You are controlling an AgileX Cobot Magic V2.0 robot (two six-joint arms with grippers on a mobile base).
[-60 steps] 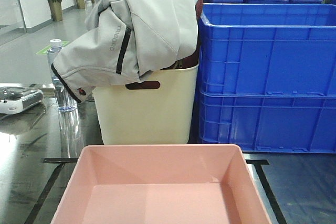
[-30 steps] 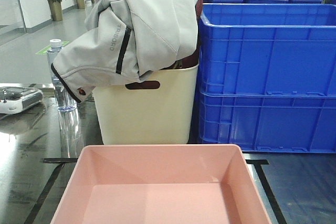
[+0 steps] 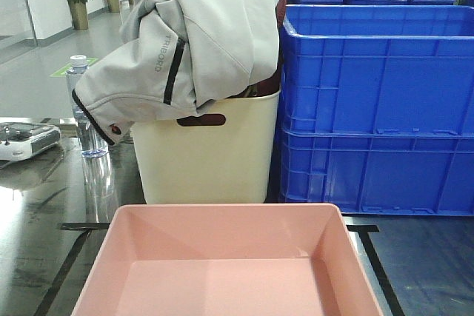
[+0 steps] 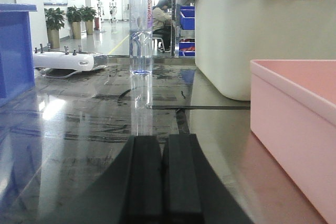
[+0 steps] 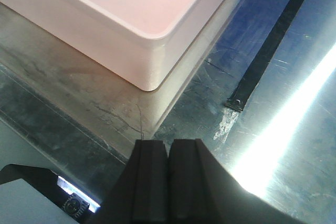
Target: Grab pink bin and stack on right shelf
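Note:
The pale pink bin (image 3: 226, 264) sits empty at the near edge of a glossy dark metal shelf top (image 3: 44, 212) marked with black tape lines. It also shows in the left wrist view (image 4: 299, 124) at the right and in the right wrist view (image 5: 131, 19) at the top left. My left gripper (image 4: 165, 139) is shut and empty, low over the shelf top, to the left of the bin. My right gripper (image 5: 169, 142) is shut and empty, just off the bin's near corner. Neither gripper touches the bin.
A cream bin (image 3: 207, 153) with a handle slot, draped with a grey jacket (image 3: 185, 35), stands behind the pink bin. Stacked blue crates (image 3: 378, 109) stand at the right. A water bottle (image 4: 140, 30) and a white remote controller (image 4: 68, 61) stand at the left. Another blue crate (image 4: 13, 51) stands at the far left.

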